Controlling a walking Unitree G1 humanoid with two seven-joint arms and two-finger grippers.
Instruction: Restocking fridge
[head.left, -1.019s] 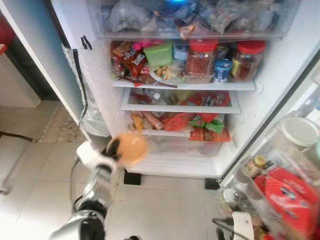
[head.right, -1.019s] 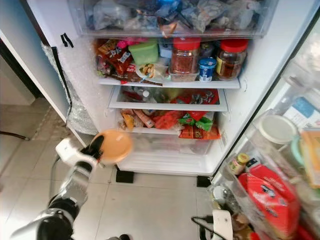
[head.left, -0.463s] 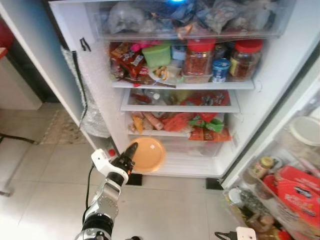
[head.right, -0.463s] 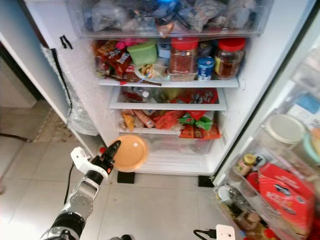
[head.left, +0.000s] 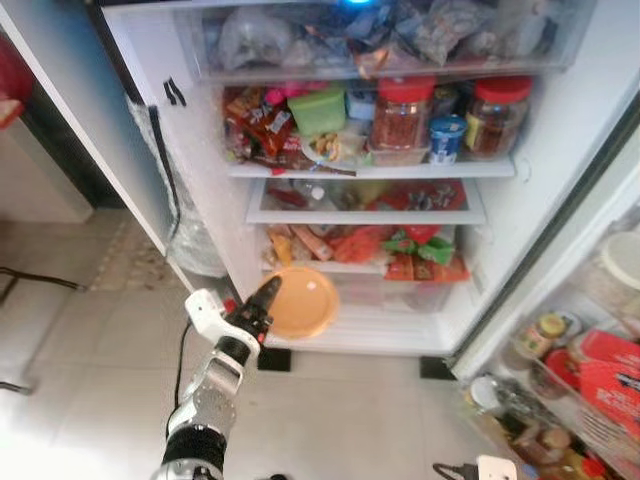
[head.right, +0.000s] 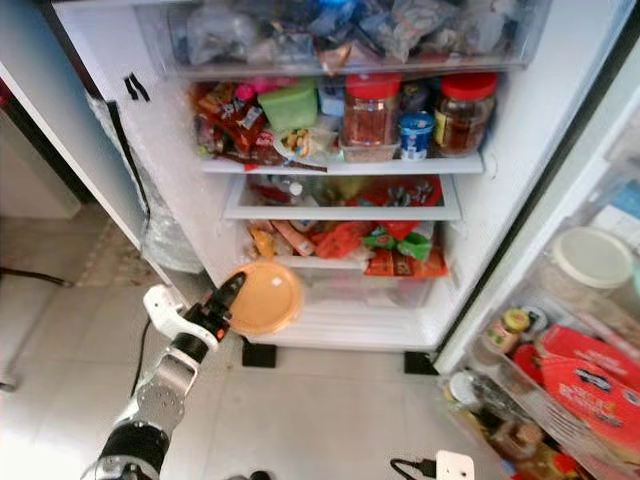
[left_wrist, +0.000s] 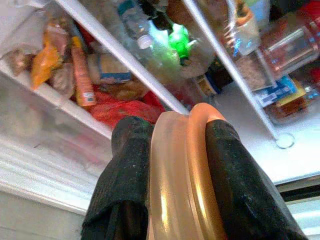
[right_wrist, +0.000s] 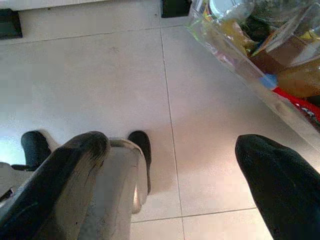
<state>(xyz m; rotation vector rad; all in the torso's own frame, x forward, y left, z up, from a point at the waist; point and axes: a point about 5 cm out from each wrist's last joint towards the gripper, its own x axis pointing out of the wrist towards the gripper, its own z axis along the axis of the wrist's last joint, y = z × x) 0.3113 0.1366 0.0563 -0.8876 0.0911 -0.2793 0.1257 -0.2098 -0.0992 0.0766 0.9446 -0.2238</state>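
The orange plate (head.left: 300, 301), clamped edgewise in the left gripper (head.left: 262, 303), is now raised nearer the fridge (head.left: 200, 150); right gripper (right_wrist: 170, 165) jaws are spread.

The top drawer (head.left: 380, 35) at 12 o'clock is cut off by the frame edge. The door shelf (head.right: 560, 380) at 4 o'clock is blurred; jar labels (head.left: 445, 140) are unreadable.
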